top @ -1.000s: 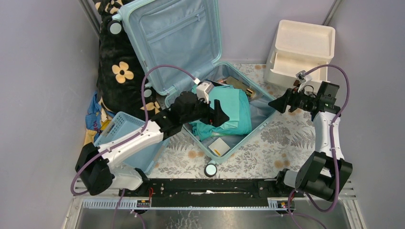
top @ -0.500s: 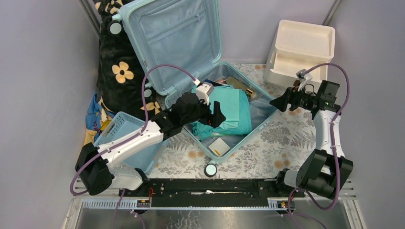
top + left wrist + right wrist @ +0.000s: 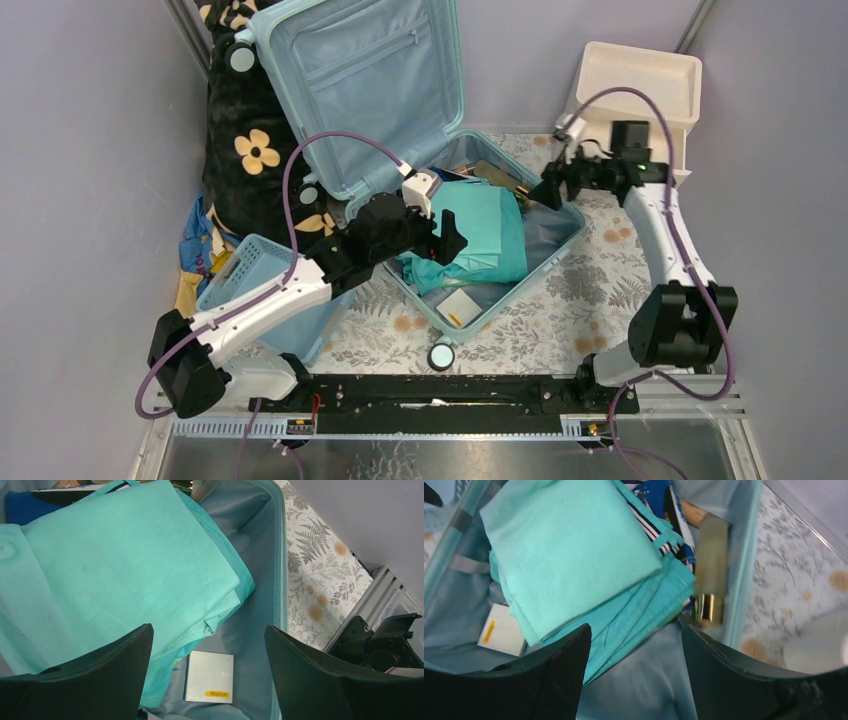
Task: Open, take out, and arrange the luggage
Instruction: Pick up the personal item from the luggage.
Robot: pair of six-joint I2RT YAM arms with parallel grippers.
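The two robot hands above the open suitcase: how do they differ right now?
The left hand hangs over the near edge of the folded teal cloth, in the middle of the luggage. The right hand hangs at the luggage's far right edge, close to the cream drawer unit. Beneath the left hand lies a small white card; beneath the right hand, a gold-capped bottle. Both hands are open and hold nothing.

Robot test cell dressed as a bedroom corner.
I see plain grey partition walls (image 3: 90, 200) closing it in, with a black mounting rail (image 3: 440, 392) and metal framing (image 3: 450, 450) at the near edge; the floral tablecloth (image 3: 600, 285), cream drawer unit (image 3: 640, 80), flowered black blanket (image 3: 240, 180) and open luggage (image 3: 370, 80) are the homely props.
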